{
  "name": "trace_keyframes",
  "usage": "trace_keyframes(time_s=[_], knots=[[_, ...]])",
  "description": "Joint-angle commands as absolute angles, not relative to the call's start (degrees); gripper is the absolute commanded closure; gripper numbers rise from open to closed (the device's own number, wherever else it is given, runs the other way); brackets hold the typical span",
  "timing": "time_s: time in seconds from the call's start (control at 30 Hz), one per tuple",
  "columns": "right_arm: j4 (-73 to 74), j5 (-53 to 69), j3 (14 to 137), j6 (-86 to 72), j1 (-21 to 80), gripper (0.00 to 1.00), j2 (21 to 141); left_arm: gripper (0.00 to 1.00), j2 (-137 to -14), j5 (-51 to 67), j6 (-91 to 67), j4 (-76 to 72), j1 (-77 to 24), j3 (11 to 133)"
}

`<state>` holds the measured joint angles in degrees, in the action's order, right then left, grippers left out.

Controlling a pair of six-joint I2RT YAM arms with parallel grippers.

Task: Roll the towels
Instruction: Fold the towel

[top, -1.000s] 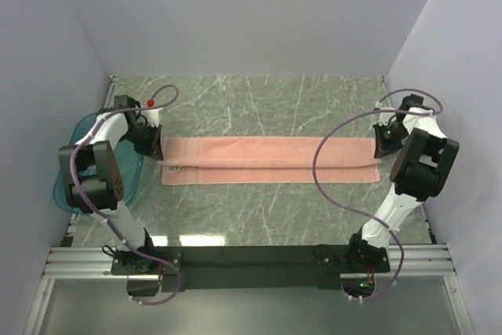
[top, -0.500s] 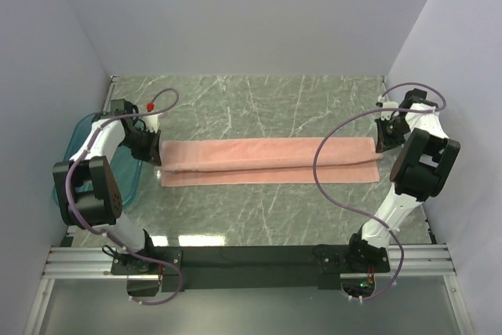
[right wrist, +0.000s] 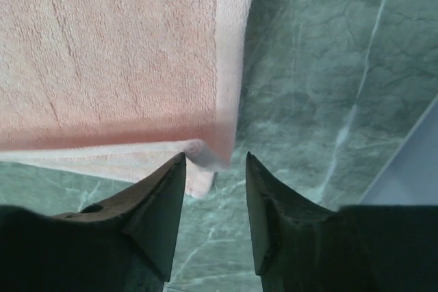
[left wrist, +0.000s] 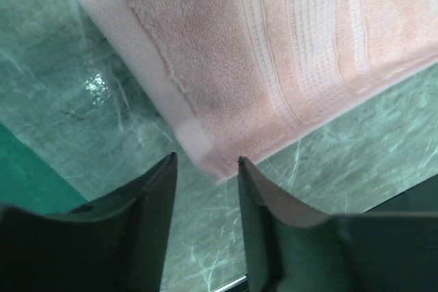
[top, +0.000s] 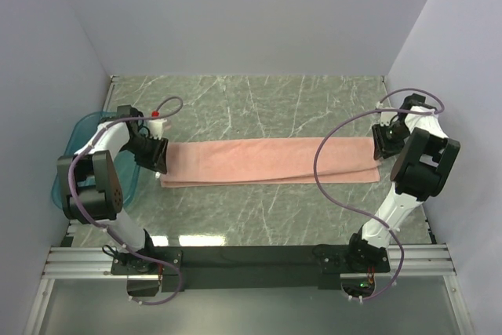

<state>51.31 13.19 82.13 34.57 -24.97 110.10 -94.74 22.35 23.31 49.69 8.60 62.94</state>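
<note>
The salmon-pink towel (top: 271,161) lies folded lengthwise in a long flat strip across the middle of the table. My left gripper (top: 159,155) is at its left end and stands open. In the left wrist view the towel's (left wrist: 260,52) corner lies loose on the table between the tips of that gripper (left wrist: 206,162). My right gripper (top: 379,143) is at the right end, also open. In the right wrist view the folded corner of the towel (right wrist: 109,52) sits just ahead of that gripper (right wrist: 214,156), and neither finger presses on it.
A teal translucent tray (top: 75,137) sits at the table's left edge, behind the left arm, and its edge (left wrist: 20,176) shows in the left wrist view. Side walls stand close behind both arms. A purple cable (top: 329,170) loops over the towel's right part.
Both grippers were shut on the towel's end corners and now stand open, the corners let go. The upper layer has come forward over the lower one.
</note>
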Motion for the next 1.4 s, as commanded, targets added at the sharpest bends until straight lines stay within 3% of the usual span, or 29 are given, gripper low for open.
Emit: trace_keyframes(time_s=[0.0,0.17,0.3,0.43,0.8,1.17,1.37], knots=[[53.69,14.06,85.16,35.51,-25.84,0.52,106.09,0.52,-90.97,24.34,26.27,52.28,8.88,66.0],[58.36,17.66,89.12,36.3,-25.75,0.51,103.45,0.52,-88.86,25.57,25.4,53.17,8.79,68.64],[59.15,18.54,89.65,35.33,-25.23,0.64,104.76,0.6,-89.21,26.19,23.91,52.21,7.39,69.0],[58.01,17.58,87.9,34.54,-24.35,0.68,106.0,0.64,-89.38,24.53,22.06,50.1,4.23,68.29],[57.22,11.34,80.26,33.84,-23.99,0.69,108.98,0.57,-92.37,20.49,16.18,43.69,-2.11,64.78],[53.96,4.66,76.64,34.01,-23.91,0.74,112.24,0.66,-99.22,16.26,12.39,41.21,-2.46,63.19],[60.81,16.42,87.78,34.02,-23.91,0.79,109.16,0.65,-92.81,20.39,10.73,39.9,-3.16,69.33]])
